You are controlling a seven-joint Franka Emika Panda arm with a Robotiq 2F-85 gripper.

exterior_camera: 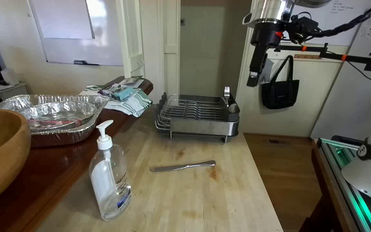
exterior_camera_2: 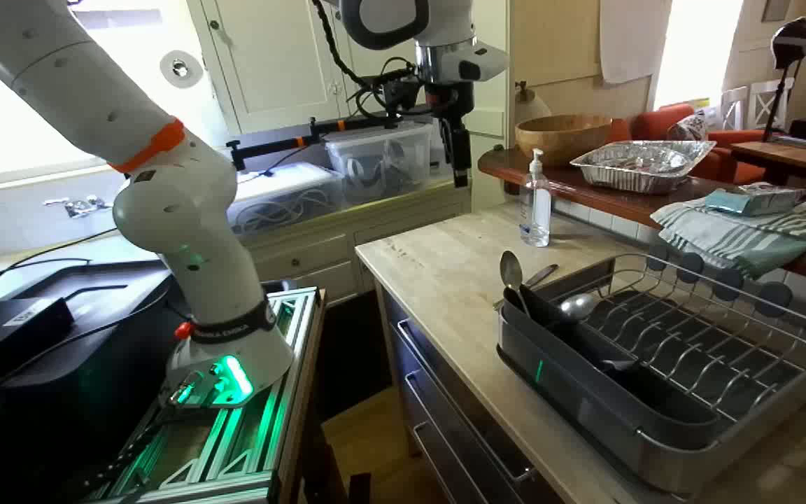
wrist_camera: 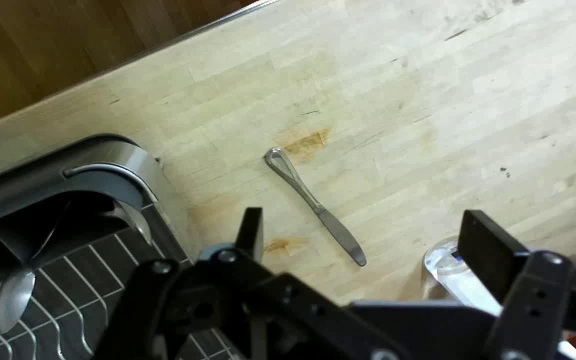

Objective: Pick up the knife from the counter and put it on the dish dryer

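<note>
The silvery knife (exterior_camera: 183, 166) lies flat on the light wooden counter (exterior_camera: 185, 203), in front of the dish dryer (exterior_camera: 201, 127). In the wrist view the knife (wrist_camera: 313, 200) lies diagonally, its blade tip appearing between my open fingers (wrist_camera: 363, 217). My gripper (exterior_camera: 253, 79) is empty and high above the counter in both exterior views; it also shows pointing down in an exterior view (exterior_camera_2: 460, 175). The wire dish dryer (exterior_camera_2: 585, 392) holds a fork and spoons in its cutlery holder. A slim grey piece shows behind that holder; I cannot tell whether it is the knife.
A clear soap bottle (exterior_camera: 111, 183) stands on the counter near the knife; it also shows under my right finger in the wrist view (wrist_camera: 468, 285). A wooden bowl (exterior_camera: 2, 145), foil trays (exterior_camera: 82, 132) and towels (exterior_camera: 134, 101) sit on the raised dark ledge.
</note>
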